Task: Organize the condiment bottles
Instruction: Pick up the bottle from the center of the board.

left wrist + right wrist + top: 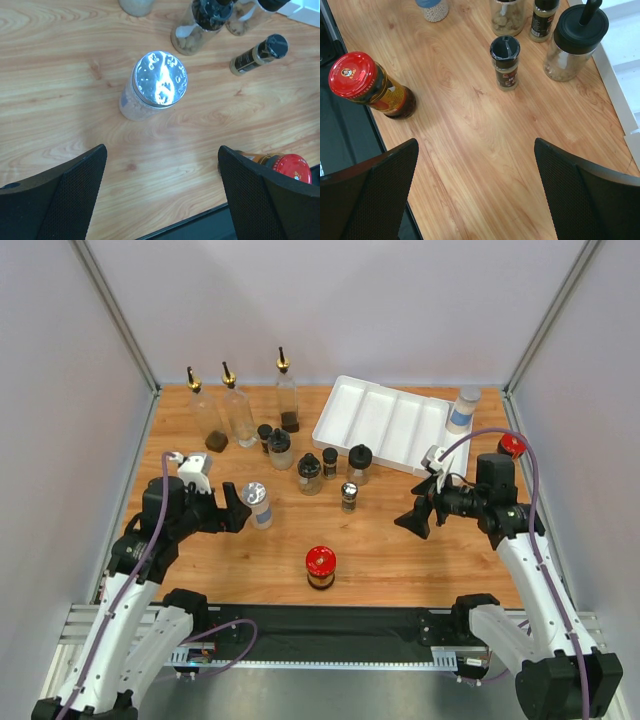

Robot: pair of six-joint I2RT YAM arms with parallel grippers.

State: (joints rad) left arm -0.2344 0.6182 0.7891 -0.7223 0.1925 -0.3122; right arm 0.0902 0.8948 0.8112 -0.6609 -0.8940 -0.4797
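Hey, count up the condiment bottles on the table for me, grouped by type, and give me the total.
Tall clear pourer-spout bottles: 3
Black-capped jars: 6
Pale-lidded shakers with blue labels: 2
Red-lidded dark jars: 2
Total: 13

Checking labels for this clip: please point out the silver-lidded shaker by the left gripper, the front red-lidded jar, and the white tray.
Silver-lidded shaker (pixel 159 79): left wrist view, centre of its shiny lid.
Front red-lidded jar (pixel 354 74): right wrist view, on its red lid.
White tray (pixel 385 420): top external view, on a bare compartment.
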